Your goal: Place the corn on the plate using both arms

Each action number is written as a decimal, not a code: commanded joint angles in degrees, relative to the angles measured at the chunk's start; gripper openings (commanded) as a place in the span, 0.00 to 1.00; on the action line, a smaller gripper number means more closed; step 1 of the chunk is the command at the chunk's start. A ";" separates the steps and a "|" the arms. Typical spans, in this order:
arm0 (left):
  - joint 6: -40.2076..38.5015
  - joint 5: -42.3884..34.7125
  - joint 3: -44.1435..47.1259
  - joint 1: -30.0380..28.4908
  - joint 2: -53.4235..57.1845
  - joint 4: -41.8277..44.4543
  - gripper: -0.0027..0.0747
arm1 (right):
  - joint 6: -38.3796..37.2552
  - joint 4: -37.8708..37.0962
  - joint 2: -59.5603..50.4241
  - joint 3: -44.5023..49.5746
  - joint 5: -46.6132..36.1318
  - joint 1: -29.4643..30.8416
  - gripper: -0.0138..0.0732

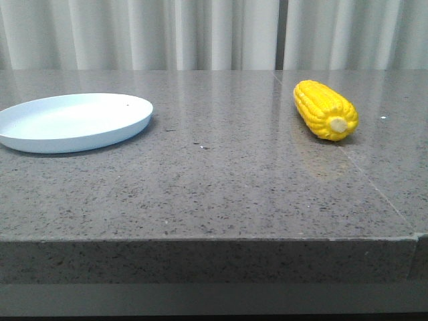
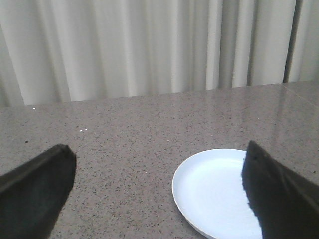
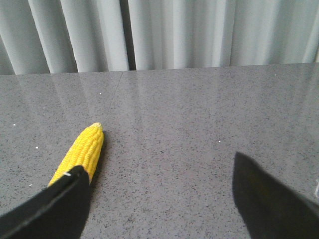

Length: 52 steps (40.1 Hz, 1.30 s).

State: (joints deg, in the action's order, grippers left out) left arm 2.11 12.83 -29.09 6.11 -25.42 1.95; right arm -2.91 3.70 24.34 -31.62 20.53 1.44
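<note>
From the front camera I see the corn [image 1: 326, 109] lying on its side on the right part of the table [image 1: 221, 180], its pale stub end turned toward me and the tapered end pointing away. The plate [image 1: 72, 122] sits flat on the left part of the table, well apart from the corn, with nothing on it. Neither arm shows in that view. Behind the table hangs a pale curtain [image 1: 200, 33].

On my left wrist camera, the left gripper [image 2: 158, 177] is spread wide with nothing between its fingers [image 2: 32, 194]. The plate [image 2: 212, 191] lies below and beyond it, partly hidden by one dark finger.

On my right wrist camera, the right gripper [image 3: 159, 181] is also spread wide and holds nothing. The corn [image 3: 82, 153] lies on the table with its near end hidden behind one finger [image 3: 50, 209]; I think that finger is above the cob and not touching it, but the view does not settle that. The cob's tip points away toward the curtain.
</note>
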 commanded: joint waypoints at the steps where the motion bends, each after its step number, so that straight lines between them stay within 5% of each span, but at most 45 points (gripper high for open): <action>1: -0.03 -4.66 -2.21 0.02 -0.61 0.12 0.87 | 0.50 0.29 0.70 -2.01 -4.35 0.36 0.90; 13: -0.03 -2.99 -5.91 0.02 -9.00 -0.55 0.83 | 0.50 0.29 0.70 -2.01 -4.35 0.36 0.90; 32: -0.03 34.33 -35.23 0.02 -44.51 -3.28 0.83 | 0.50 0.29 0.70 -2.01 -4.35 0.36 0.90; 52: -0.03 45.12 -52.71 0.02 -70.03 -5.76 0.83 | 0.50 0.29 0.70 -2.01 -4.35 0.36 0.90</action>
State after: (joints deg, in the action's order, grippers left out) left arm 2.11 58.74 -78.57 6.11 -95.64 -2.82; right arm -2.91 3.70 24.34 -31.62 20.53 1.44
